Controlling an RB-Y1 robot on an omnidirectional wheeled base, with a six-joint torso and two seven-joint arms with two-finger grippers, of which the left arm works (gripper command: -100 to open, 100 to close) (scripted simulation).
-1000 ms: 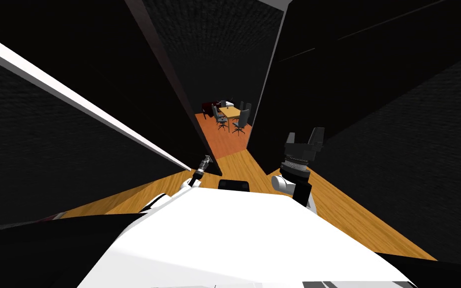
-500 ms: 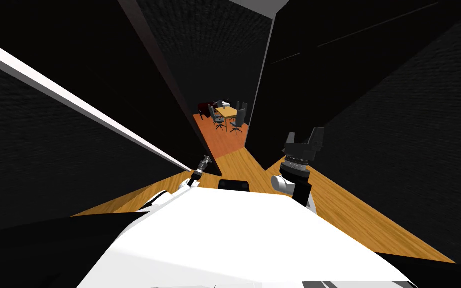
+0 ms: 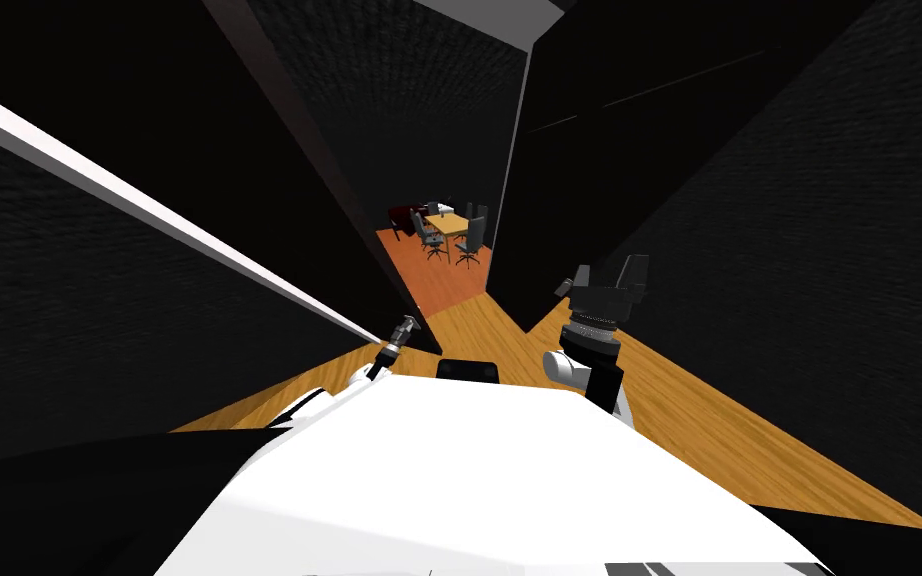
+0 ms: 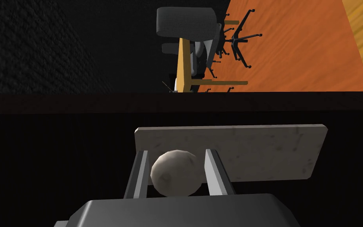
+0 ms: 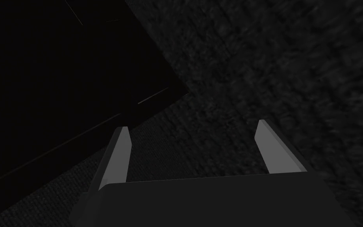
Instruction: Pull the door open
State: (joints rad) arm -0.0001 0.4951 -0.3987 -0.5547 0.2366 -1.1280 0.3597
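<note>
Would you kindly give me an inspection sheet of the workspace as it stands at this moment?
Surface: wooden floor, light planks near me, orange farther off through the door gap.
Job's things: dark door; round grey knob on a pale plate.
Clutter: nothing seen.
Grippers: left gripper shut on the knob, fingers at its sides; right gripper open, raised, holding nothing.
Cables: nothing seen.
Surroundings: dark walls close on both sides; table with chairs in the far room.
</note>
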